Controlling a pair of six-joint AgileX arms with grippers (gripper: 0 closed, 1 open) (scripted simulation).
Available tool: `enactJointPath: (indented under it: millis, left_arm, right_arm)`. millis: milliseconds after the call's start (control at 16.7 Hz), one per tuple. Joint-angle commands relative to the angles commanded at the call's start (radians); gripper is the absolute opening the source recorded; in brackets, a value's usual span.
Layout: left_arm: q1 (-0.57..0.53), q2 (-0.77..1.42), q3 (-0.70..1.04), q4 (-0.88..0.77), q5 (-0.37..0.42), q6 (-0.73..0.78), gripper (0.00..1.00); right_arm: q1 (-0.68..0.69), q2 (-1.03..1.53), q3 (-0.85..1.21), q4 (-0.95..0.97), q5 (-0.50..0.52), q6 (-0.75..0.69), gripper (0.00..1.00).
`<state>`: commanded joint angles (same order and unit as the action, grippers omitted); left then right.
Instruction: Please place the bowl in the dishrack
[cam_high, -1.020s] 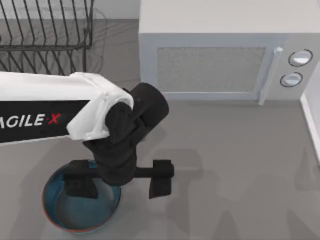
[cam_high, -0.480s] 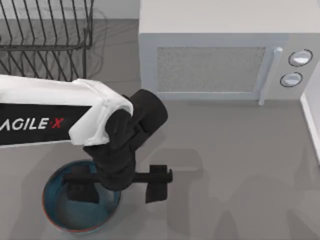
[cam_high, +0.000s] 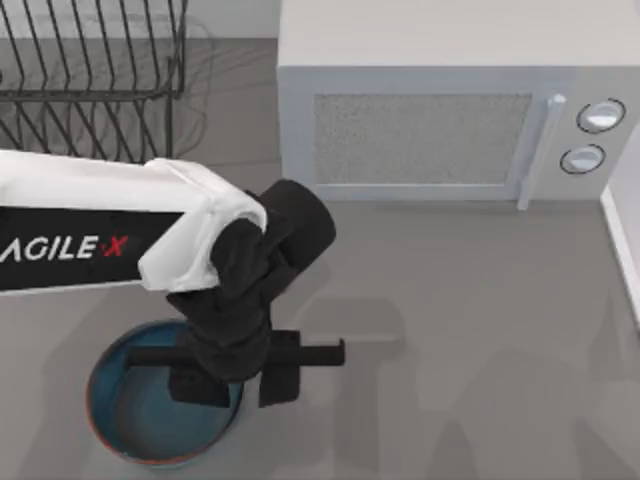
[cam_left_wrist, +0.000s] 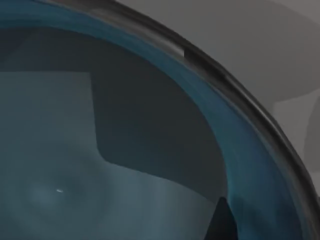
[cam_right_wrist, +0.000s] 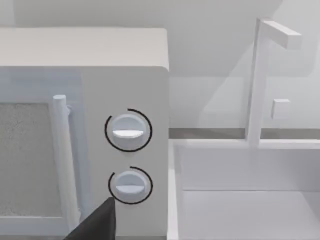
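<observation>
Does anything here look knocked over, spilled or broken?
Nothing stands out. The bowl sits level on the table, nothing in it, with the left gripper straddling its rim. The dishrack and microwave stand upright, undamaged.

Kitchen: microwave (cam_high: 430, 110), dishrack (cam_high: 90, 60)
</observation>
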<state>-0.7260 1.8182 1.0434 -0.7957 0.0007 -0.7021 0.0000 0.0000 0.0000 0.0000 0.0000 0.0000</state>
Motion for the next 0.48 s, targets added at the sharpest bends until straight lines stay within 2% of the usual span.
enactJointPath:
  millis: [120,480]
  left_arm:
    - [0.0,0.0,0.0,0.0,0.0,0.0,0.02]
    - [0.0,0.0,0.0,0.0,0.0,0.0,0.0]
  right_arm:
    - [0.0,0.0,0.0,0.0,0.0,0.0,1.0]
    - [0.0,0.0,0.0,0.0,0.0,0.0,1.0]
